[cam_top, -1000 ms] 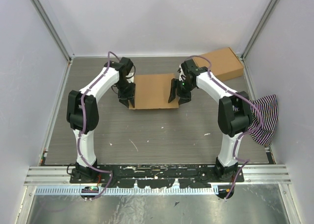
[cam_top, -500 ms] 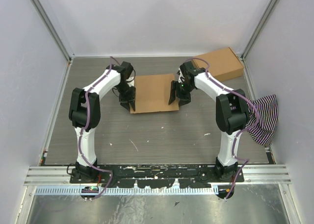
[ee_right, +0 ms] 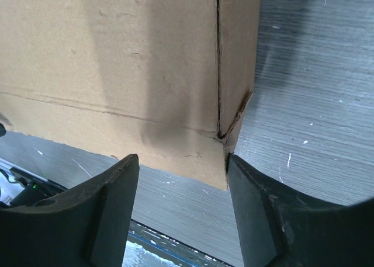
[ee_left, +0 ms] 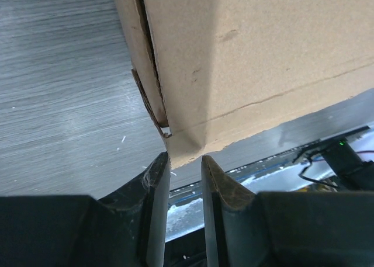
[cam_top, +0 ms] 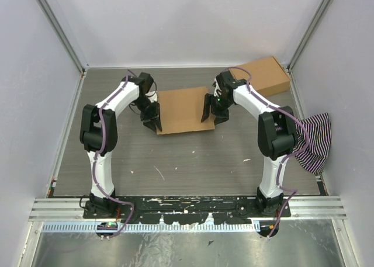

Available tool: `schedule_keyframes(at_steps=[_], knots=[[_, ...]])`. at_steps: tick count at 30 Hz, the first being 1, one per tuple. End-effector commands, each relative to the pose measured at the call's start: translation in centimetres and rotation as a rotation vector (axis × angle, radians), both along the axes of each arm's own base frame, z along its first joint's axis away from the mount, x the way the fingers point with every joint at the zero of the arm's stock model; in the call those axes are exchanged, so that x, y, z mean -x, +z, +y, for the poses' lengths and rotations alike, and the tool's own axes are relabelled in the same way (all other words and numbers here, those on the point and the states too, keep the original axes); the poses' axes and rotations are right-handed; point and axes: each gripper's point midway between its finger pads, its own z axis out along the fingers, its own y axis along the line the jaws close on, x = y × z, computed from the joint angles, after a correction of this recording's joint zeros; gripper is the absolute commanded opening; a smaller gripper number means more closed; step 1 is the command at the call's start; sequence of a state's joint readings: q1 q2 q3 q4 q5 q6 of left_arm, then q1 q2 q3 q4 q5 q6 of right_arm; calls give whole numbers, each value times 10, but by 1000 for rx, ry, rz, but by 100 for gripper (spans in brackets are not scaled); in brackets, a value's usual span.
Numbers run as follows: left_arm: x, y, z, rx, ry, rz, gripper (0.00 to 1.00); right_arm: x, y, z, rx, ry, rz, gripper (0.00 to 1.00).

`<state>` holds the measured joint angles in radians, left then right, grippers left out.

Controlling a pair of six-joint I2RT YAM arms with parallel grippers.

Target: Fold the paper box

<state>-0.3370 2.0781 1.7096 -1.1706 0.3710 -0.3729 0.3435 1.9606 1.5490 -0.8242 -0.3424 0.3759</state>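
Cardboard, brown: one die-cut paper box (cam_top: 184, 110), centre frame on the grey tabletop (cam_top: 175, 162). Probably light, stiff in the panels, hinging at creases and tearable at corners, so best held by its side edges. My left tool (ee_left: 184, 158), narrow, straddles a near corner. My right tool (ee_right: 181, 159), wide, brackets the other. Neither is visibly clamped. One flat brown carton (cam_top: 264, 75), upper right. One black-and-white striped cloth (cam_top: 315, 139), right edge.

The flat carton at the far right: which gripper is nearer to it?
Right. The right gripper sits just left of the carton; the left gripper is beyond the paper box, farther left.
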Motion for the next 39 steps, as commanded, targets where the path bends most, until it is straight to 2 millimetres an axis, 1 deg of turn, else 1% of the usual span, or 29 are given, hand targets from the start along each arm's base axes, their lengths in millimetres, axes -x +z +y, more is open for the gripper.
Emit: schedule_keyframes(at_steps=[1,10,17,28,32,39], knots=[[-7,47,-35,260,22,-27,33,-7,64,38,-216,52,-88,67],[-6,55,-34,372,56,13,33,-11,79,36,-296,50,-79,69],[-4,60,-38,435,64,42,33,-12,84,39,-339,60,-67,69],[-7,67,-40,537,111,79,33,-14,93,44,-391,74,-62,70],[-8,60,-35,502,111,75,33,-15,87,42,-384,69,-52,70],[-9,32,-24,406,109,85,32,-11,66,38,-344,64,-30,69]])
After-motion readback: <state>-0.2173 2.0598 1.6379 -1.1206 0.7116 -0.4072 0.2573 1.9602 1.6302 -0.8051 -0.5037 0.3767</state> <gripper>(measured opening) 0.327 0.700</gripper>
